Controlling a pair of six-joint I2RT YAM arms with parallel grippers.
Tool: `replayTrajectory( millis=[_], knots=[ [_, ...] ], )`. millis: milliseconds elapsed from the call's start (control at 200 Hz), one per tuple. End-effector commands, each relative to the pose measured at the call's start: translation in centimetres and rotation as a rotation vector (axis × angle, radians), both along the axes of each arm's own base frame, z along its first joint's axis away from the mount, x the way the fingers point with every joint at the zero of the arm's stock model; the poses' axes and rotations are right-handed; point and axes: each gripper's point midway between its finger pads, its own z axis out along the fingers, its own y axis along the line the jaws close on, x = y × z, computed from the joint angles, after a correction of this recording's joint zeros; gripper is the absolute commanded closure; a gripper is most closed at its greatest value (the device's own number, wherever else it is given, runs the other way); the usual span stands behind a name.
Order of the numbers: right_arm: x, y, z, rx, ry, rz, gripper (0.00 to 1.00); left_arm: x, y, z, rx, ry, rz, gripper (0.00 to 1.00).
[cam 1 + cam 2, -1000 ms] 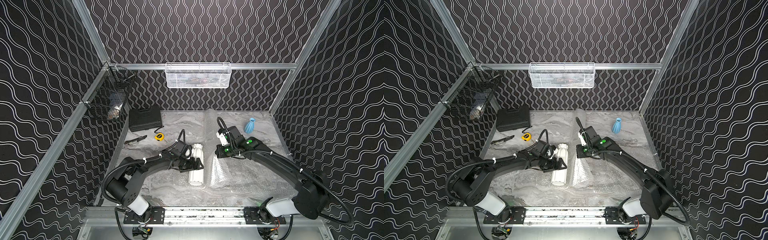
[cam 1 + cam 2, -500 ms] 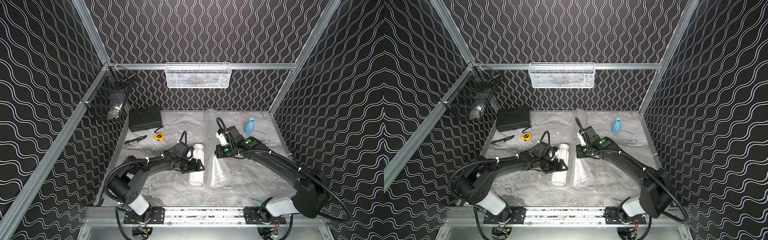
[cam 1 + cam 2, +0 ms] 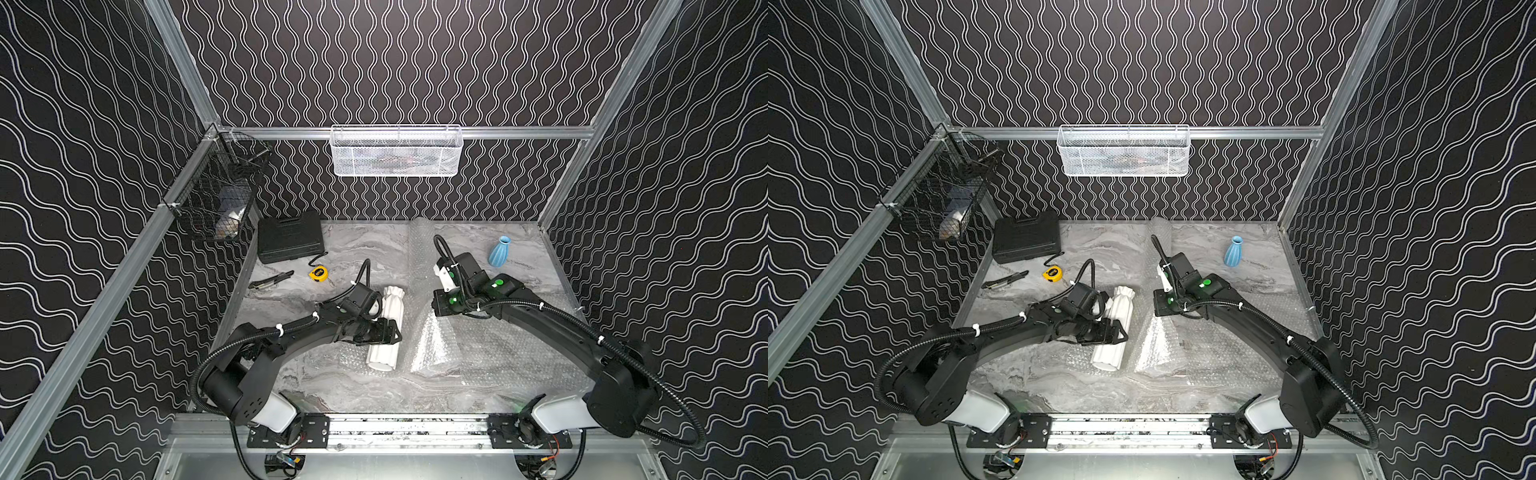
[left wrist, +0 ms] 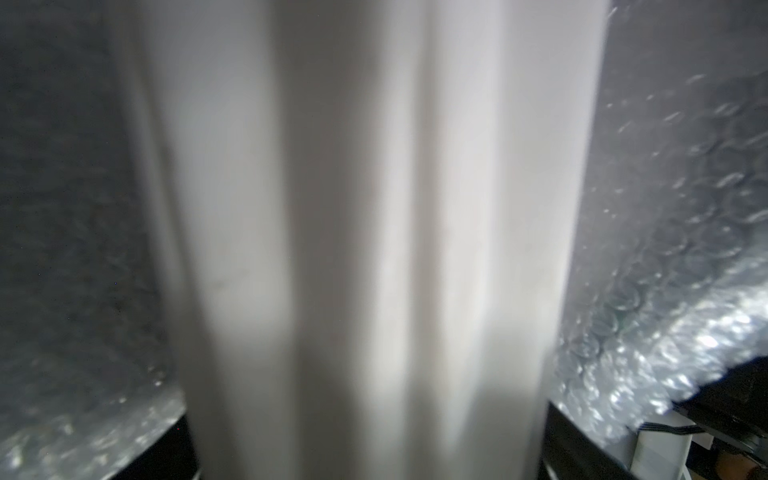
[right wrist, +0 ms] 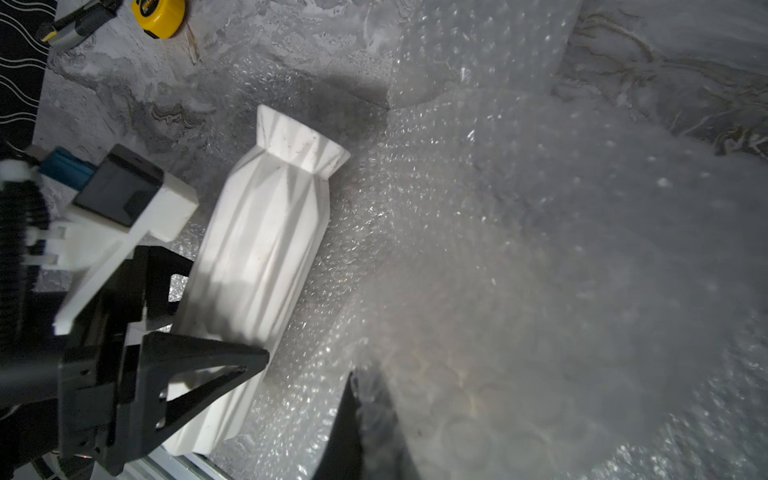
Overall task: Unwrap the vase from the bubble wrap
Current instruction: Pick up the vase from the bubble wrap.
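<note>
My left gripper (image 3: 390,333) clamps the white ribbed vase (image 3: 392,305), which lies sideways. My right gripper (image 5: 357,415), fingers pressed together, pinches the clear bubble wrap sheet (image 3: 432,353), tented up beside it.

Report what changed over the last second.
The left gripper closed its fingers onto the lying white ribbed ceramic vase. Unchanged: the right gripper holds the clear bubble wrap sheet tented up; the small blue vase stands at the back.
</note>
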Motion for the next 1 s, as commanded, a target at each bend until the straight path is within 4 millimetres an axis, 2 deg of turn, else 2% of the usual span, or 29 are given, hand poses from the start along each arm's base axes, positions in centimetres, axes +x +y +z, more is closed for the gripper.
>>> replayTrajectory(
  millis=[0,185,415,560,690,716,996],
  knots=[
    [0.0,-1.1,-0.3,-0.050,-0.011,-0.019,0.86,1.0,-0.4,1.5,-0.016,-0.082,-0.026,0.23],
    [-0.1,-2.2,-0.6,-0.105,-0.014,-0.039,0.70,1.1,-0.1,1.3,0.000,-0.083,-0.020,0.23],
    [0.2,-4.1,-0.7,-0.194,-0.041,-0.088,0.42,0.9,0.3,1.2,0.020,-0.091,-0.019,0.23],
    [0.3,-5.3,-1.4,-0.258,-0.036,-0.124,0.38,0.8,0.9,0.4,0.048,-0.086,-0.003,0.23],
    [0.3,-5.5,-1.5,-0.270,-0.034,-0.134,0.34,0.4,1.9,-0.8,0.095,-0.072,0.015,0.23],
    [-0.2,-5.9,-2.4,-0.288,-0.014,-0.131,0.34,0.3,2.0,-1.0,0.101,-0.068,0.016,0.23],
    [0.2,-7.3,-2.0,-0.333,-0.047,-0.194,0.28,-1.0,3.5,-2.0,0.159,-0.038,0.024,0.23]
  ],
)
